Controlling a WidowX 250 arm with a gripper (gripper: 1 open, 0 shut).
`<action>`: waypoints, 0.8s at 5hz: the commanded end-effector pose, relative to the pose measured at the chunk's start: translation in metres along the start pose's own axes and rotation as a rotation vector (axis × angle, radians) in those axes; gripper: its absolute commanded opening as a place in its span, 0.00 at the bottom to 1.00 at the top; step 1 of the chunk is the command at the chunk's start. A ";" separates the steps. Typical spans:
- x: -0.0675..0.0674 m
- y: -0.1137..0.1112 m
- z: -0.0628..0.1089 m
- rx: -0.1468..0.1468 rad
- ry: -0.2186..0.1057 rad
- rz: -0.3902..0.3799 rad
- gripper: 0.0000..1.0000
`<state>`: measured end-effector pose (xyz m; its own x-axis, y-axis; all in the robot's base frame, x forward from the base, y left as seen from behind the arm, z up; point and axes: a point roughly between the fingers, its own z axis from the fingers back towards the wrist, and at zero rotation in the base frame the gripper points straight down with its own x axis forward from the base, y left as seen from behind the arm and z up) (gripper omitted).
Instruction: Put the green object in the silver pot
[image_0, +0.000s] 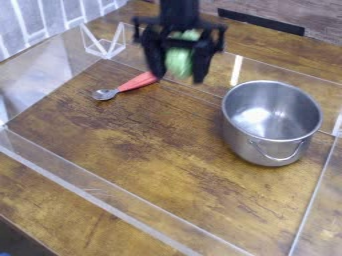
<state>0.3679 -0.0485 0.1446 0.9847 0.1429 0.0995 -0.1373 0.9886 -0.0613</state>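
Note:
The green object (179, 57), a light green ridged oval toy, hangs between the black fingers of my gripper (179, 66), which is shut on it high above the table near the top of the view. The silver pot (271, 121) stands on the wooden table to the lower right of the gripper, its inside bare. Gripper and toy are motion-blurred.
A red-handled metal spoon (123, 86) lies on the table just left of and below the gripper. Clear plastic walls (80, 175) fence the wooden work area, and a clear corner piece with pale edges stands at the back left.

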 end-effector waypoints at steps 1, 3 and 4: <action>0.011 -0.034 0.013 -0.061 -0.092 -0.103 0.00; 0.007 -0.112 -0.011 -0.112 -0.100 -0.127 0.00; 0.012 -0.115 -0.017 -0.104 -0.106 -0.143 0.00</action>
<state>0.3909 -0.1602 0.1081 0.9897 0.0030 0.1433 0.0135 0.9934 -0.1136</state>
